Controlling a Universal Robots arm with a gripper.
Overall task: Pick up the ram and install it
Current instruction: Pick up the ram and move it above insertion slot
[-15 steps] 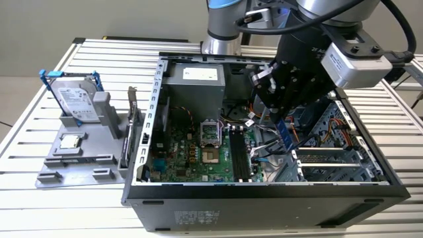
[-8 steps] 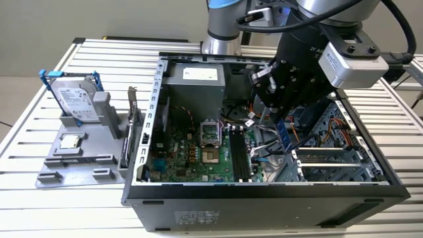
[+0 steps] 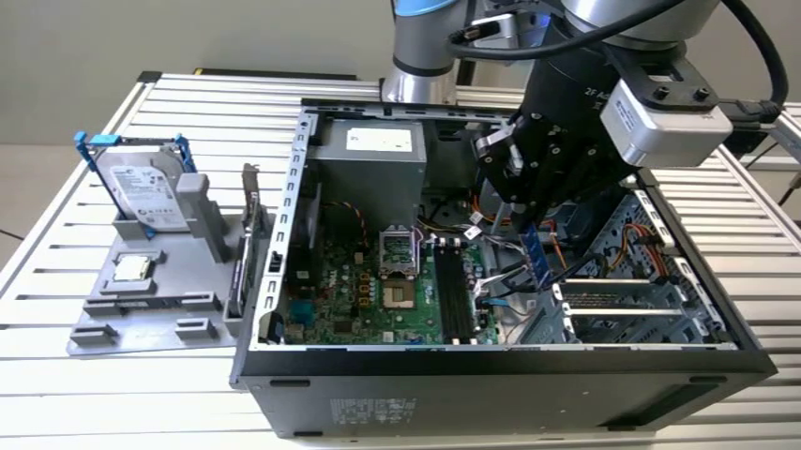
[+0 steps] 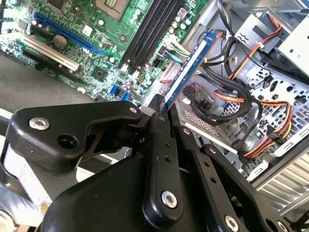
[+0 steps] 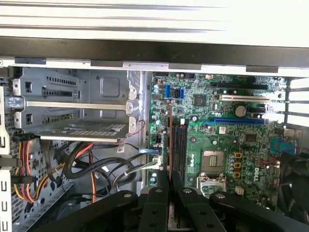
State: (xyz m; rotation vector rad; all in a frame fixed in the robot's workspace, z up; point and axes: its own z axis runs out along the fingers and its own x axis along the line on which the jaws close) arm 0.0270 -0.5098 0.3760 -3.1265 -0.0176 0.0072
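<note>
I saw the end effector (image 3: 531, 217) clamped on the ram (image 3: 537, 255), which hung edge-down from its fingertips inside the open computer case (image 3: 501, 375). The stick sat over the cables (image 3: 494, 281), just beside the motherboard's (image 3: 338, 281) memory slots (image 3: 453, 295), not yet seated.

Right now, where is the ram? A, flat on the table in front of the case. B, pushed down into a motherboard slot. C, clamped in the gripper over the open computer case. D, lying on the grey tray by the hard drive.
C: the gripper is shut on the ram, holding it over the open computer case, apart from the memory slots.
</note>
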